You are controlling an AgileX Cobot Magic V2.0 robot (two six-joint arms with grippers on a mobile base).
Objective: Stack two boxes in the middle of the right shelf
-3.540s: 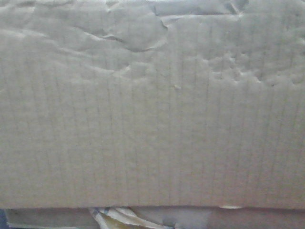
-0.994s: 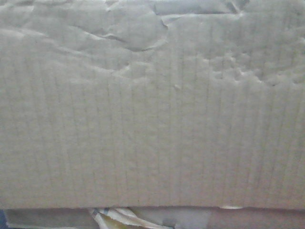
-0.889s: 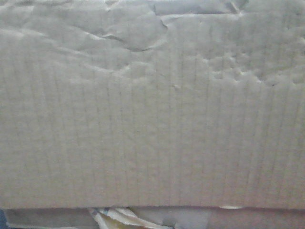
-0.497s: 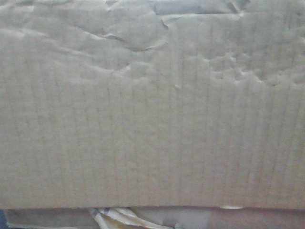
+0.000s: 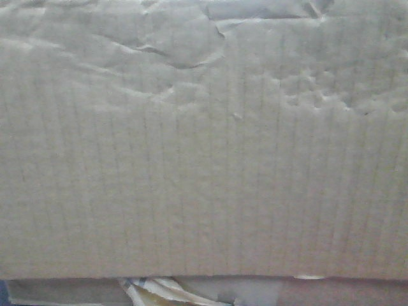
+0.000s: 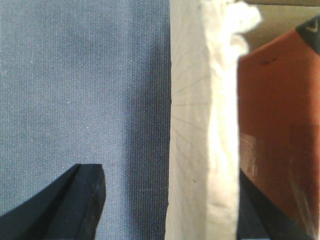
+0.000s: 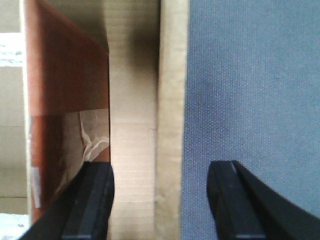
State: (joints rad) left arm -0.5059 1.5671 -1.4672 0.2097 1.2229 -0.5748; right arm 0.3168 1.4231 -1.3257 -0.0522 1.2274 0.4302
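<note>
Presently, taller box (image 5: 204,159) fills the front view, flatter box (image 5: 344,292) along the bottom edge beneath it. Left gripper (image 6: 167,200) and right gripper (image 7: 160,195) both spread, each straddling 1 cardboard wall (image 7: 172,100), neither clamped.

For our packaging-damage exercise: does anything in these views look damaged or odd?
Yes. The upper box is creased and dented near its top edge, and torn tape curls loose on the lower box beneath it.
</note>
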